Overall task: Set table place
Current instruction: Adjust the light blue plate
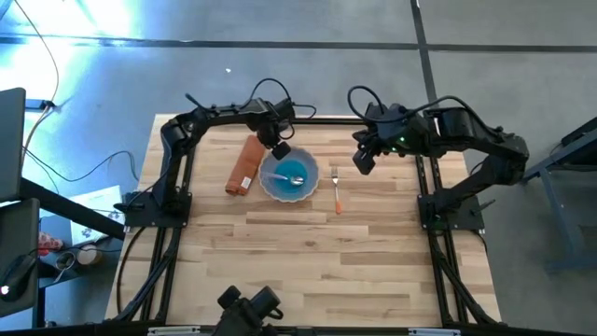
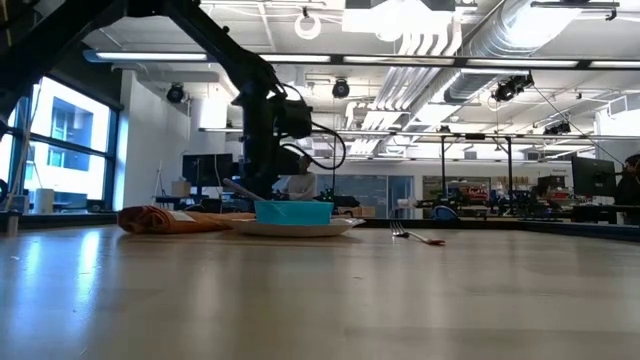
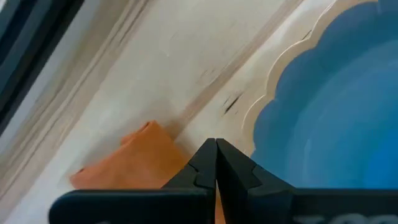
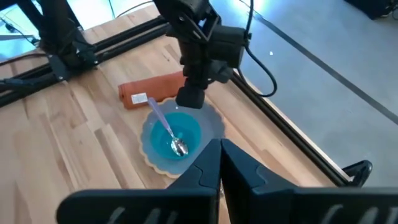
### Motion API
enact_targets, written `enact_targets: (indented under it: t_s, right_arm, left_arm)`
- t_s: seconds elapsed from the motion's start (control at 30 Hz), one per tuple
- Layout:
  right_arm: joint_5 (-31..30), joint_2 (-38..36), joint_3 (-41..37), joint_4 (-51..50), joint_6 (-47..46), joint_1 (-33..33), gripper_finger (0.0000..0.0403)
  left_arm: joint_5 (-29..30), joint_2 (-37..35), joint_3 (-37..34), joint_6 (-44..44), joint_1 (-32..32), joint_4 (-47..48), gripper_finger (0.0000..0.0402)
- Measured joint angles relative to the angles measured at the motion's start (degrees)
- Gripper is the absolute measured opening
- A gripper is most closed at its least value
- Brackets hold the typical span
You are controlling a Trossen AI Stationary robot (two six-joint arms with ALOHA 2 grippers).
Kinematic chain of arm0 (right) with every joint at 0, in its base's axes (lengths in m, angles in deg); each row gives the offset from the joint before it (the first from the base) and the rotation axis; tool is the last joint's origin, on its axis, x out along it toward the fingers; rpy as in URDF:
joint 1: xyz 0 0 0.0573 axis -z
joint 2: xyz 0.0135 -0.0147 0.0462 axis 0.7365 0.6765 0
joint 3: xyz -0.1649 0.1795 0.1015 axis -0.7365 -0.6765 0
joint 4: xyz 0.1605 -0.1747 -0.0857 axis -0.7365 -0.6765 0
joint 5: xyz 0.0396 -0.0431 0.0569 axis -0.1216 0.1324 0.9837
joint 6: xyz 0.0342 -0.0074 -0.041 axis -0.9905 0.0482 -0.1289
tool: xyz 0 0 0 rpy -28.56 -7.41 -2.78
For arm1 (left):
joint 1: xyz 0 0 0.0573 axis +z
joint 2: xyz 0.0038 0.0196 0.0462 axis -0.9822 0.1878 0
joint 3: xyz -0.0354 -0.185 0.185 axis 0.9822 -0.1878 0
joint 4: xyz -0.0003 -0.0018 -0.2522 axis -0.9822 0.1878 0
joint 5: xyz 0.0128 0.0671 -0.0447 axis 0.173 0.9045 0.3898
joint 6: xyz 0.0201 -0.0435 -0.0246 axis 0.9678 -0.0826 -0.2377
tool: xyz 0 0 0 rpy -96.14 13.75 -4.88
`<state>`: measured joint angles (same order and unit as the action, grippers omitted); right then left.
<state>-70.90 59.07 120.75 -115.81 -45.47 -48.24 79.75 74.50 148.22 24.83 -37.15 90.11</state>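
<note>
A blue bowl (image 1: 289, 175) stands on a pale scalloped plate (image 1: 312, 189) at the table's far middle. A spoon (image 4: 168, 132) lies with its head in the bowl and its handle leaning on the rim. A rolled orange napkin (image 1: 242, 166) lies on the table to the left of the plate, and a fork (image 1: 336, 192) lies to its right. My left gripper (image 1: 279, 149) is shut and empty, over the plate's far-left edge beside the spoon's handle; in its wrist view (image 3: 216, 155) the fingertips meet. My right gripper (image 1: 362, 159) is shut and empty, above the table beyond the fork.
The black rail frame (image 1: 177, 177) edges the light-wood table (image 1: 308, 252), whose near half is bare wood. A black jointed device sits at the near edge. A monitor and cables lie off the table's left side.
</note>
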Motion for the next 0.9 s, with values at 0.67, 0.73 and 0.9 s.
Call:
enact_targets:
  t_s: [0.67,0.73,0.9]
  right_arm:
    - [0.0,0.0,0.0,0.0,0.6,-0.7,0.0000]
    - [0.1,0.0,0.0,0.0,0.6,-0.7,0.0000]
    - [0.2,0.0,0.0,0.0,0.4,-0.8,0.0000]
  left_arm:
    - [-2.7,3.1,0.0,-1.5,-6.9,-0.4,0.0000]
    - [-2.7,3.1,0.0,-2.0,-8.0,-0.4,0.0000]
    - [-2.4,3.1,0.0,-3.0,-9.6,0.1,0.0000]
